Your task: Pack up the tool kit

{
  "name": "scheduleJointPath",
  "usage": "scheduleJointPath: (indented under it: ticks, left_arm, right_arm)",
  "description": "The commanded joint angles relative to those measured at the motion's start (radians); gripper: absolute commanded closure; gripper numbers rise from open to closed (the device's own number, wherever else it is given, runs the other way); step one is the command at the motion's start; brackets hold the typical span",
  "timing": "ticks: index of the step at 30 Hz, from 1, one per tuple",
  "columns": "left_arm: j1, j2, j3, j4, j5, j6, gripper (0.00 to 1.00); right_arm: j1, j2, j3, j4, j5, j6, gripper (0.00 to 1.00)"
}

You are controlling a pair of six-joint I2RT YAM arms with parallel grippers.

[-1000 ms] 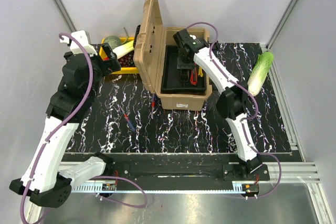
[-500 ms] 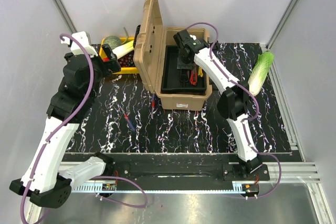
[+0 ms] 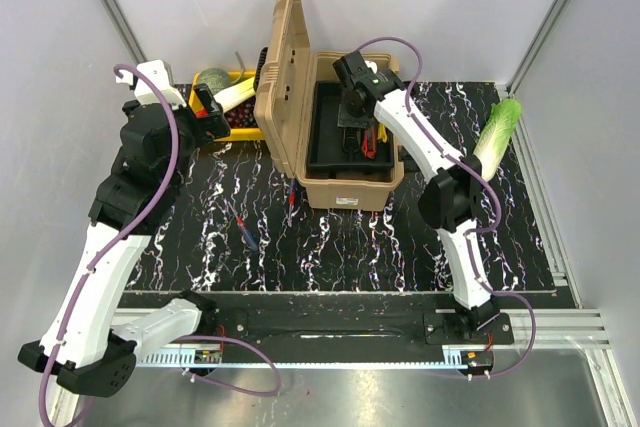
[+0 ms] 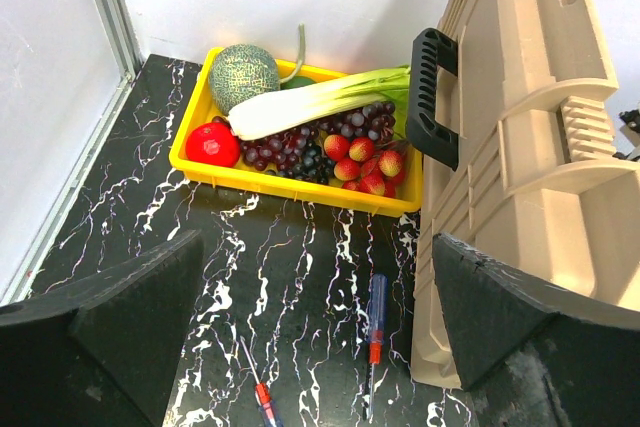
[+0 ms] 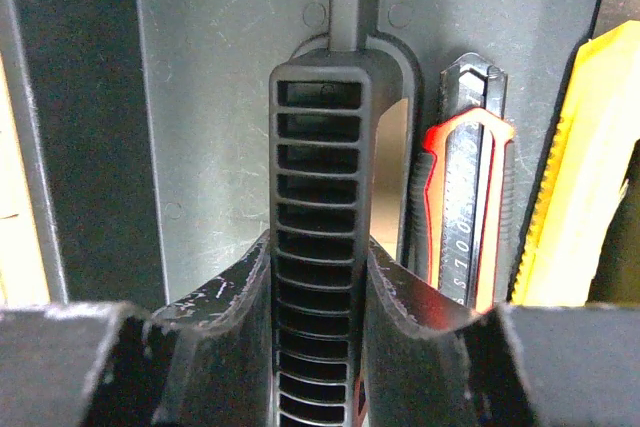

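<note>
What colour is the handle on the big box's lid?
Black handle on the tan toolbox; clearest in the left wrist view.

Frame edges cut off the yellow tool (image 5: pixel 585 167) at right and the small screwdriver (image 4: pixel 262 399) at bottom

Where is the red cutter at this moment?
In the right wrist view, the red cutter lies in the black tray, just right of the tray's ribbed handle and left of a yellow tool.
</note>
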Motion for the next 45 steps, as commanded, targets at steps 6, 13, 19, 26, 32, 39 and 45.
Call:
scheduleJointPath:
  ticks: [6, 13, 19, 26, 32, 39, 45]
  left_arm:
    - [0.007, -0.004, 0.013, 0.047, -0.002, -0.002, 0.01]
    - [0.005, 0.010, 0.027, 0.043, 0.003, -0.001, 0.01]
    - [0.005, 0.015, 0.030, 0.040, 0.001, -0.001, 0.01]
    - [0.005, 0.022, 0.033, 0.040, -0.005, 0.003, 0.01]
    - [0.005, 0.024, 0.034, 0.040, -0.010, 0.009, 0.01]
    - [0.005, 0.027, 0.037, 0.040, -0.011, 0.010, 0.01]
    - [0.007, 0.022, 0.036, 0.038, -0.013, 0.010, 0.01]
  right_arm:
    - [0.008, -0.186, -0.051, 0.109, -0.033, 0.009, 1.00]
    - [0.008, -0.148, -0.068, 0.127, -0.065, 0.036, 1.00]
    - [-0.005, -0.131, -0.091, 0.139, -0.047, 0.039, 1.00]
    - [-0.012, -0.115, -0.137, 0.161, -0.064, 0.033, 1.00]
    - [-0.014, -0.100, -0.163, 0.182, -0.068, 0.027, 1.00]
    - [-0.014, -0.099, -0.200, 0.221, -0.067, 0.032, 1.00]
    - [-0.014, -0.106, -0.224, 0.208, -0.056, 0.038, 1.00]
